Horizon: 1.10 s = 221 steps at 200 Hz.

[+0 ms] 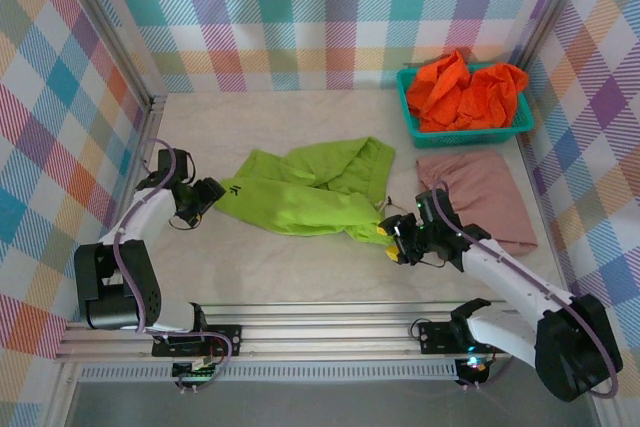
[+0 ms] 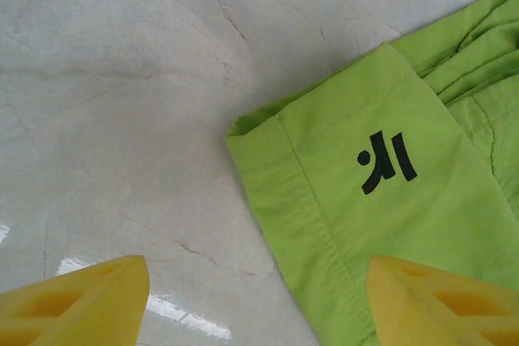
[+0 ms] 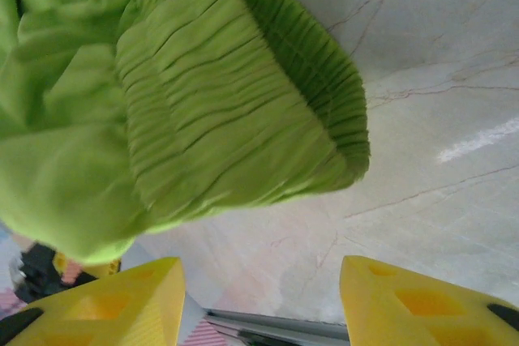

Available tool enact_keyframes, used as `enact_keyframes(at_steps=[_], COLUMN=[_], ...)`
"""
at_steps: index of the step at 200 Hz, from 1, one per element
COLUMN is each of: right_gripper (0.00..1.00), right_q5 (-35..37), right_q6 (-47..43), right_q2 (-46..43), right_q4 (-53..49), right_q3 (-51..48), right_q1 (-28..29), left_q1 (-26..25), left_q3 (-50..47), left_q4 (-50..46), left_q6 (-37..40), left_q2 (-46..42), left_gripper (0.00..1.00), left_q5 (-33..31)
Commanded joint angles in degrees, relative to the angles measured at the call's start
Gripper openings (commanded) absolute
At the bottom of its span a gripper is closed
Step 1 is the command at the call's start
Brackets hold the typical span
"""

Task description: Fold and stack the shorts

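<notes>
Right tool (image 3: 259, 285) wedge-fingered, apart | lime shorts (image 3: 203, 103) ruched, crumpled | marbled table (image 3: 438, 79)

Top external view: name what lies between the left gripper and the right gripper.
The lime green shorts lie spread between the left gripper and the right gripper, in the top view.

The left arm (image 1: 135, 232) rises from its base at the worktop's (image 1: 300, 272) near-left corner and bends inward beside the left edge. Its wrist is low and the left jaws point right, the yellow fingers (image 2: 77, 305) wide apart and gripping nothing. The right arm (image 1: 500, 272) stretches from the near-right corner toward the worktop's middle. The right jaws sit low and face left, also parted and gripping nothing.
</notes>
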Motion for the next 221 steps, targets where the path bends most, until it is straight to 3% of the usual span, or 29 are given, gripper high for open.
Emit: enact_keyframes(at_steps=[1, 56, 118, 160, 203, 221], right_gripper=[0.54, 0.56, 0.58, 0.52, 0.64, 0.53], right_q5=[2.7, 3.2, 3.2, 3.2, 2.6, 3.0], right_q6=[7.1, 8.8, 3.6, 1.0, -2.0, -2.9], right_q2=[2.1, 10.4, 16.4, 19.3, 22.2, 22.9], right_q4=[4.4, 7.0, 1.2, -1.9, -3.5, -4.6], right_q3=[-1.0, 0.8, 5.7, 6.0, 7.0, 7.7], right_q1=[-0.5, -1.5, -1.8, -1.9, -1.8, -1.8], left_q1=[-0.4, -0.4, -0.3, -0.4, -0.4, -0.4], left_q3=[0.1, 0.1, -0.1, 0.2, 0.3, 0.2], left_q4=[1.0, 0.7, 0.7, 1.7, 1.8, 2.0], left_q6=[-0.6, 0.1, 0.3, -0.7, -0.9, -1.0], left_q2=[-0.4, -0.3, -0.2, 0.0, -0.1, 0.1], left_gripper=[0.71, 0.71, 0.71, 0.71, 0.71, 0.71], left_q5=[0.8, 0.6, 0.8, 2.5, 2.7, 2.9])
